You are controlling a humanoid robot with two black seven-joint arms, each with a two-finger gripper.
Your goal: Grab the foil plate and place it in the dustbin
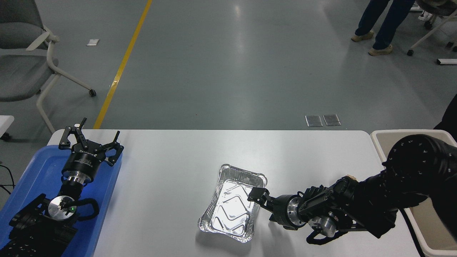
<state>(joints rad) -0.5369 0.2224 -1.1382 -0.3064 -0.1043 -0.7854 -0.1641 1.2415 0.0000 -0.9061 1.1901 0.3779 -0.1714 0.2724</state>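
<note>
The foil plate (232, 204) is a shiny silver tray lying on the white table (171, 167), about midway along and near the front edge. My right gripper (257, 197) comes in from the right and sits low at the plate's right rim, overlapping its right wall. It is seen edge-on, so I cannot tell how it stands. The cream-white dustbin (407, 131) stands off the table's right end, mostly hidden behind my right arm. My left gripper (91, 137) is parked open over the blue tray at the lower left.
A shallow blue tray (32, 171) lies at the table's left end under my left arm. A grey chair (25, 67) stands on the floor at the far left. A person's legs (378, 25) show at the top right, away from the table.
</note>
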